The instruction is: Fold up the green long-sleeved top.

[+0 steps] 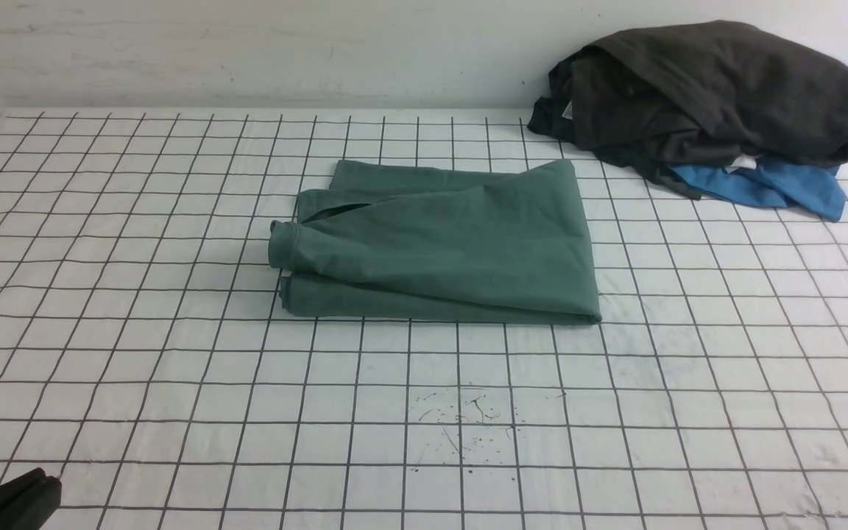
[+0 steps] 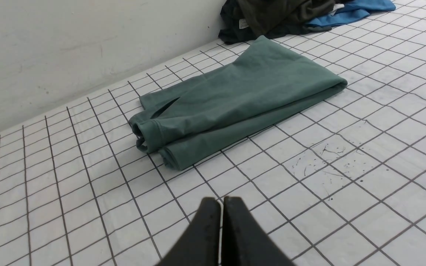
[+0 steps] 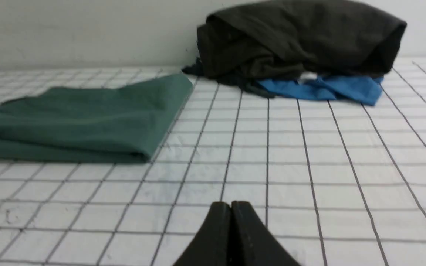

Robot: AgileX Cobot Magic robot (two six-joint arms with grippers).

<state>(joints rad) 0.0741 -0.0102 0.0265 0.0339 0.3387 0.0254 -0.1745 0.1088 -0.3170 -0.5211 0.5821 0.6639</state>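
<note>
Green long-sleeved top (image 1: pixel 439 246) sits mid-table on the gridded cloth (image 1: pixel 174 383), already a compact folded rectangle, long axis running left-right across the front view, thick fold edge on the near side, cuff roll poking out at its left end. Both arms held above the table near the robot's side, well apart from it. Left gripper (image 2: pixel 221 201) has jaws pressed together, nothing in them; the top lies ahead of it and off twd the middle. Right gripper (image 3: pixel 231 205) likewise closed, empty, w/ the top's right end ahead and to its left. Neither arm clearly nearer; only the left one's tip (image 1: pixel 45 482) peeks into the front view's bottom corner. Dark grey-black heap (image 1: pixel 711 92) over blue cloth (image 1: pixel 770 184) sits far right, near the top's far-right corner but apart. Looks like folding's basically done, I'd say.
</note>
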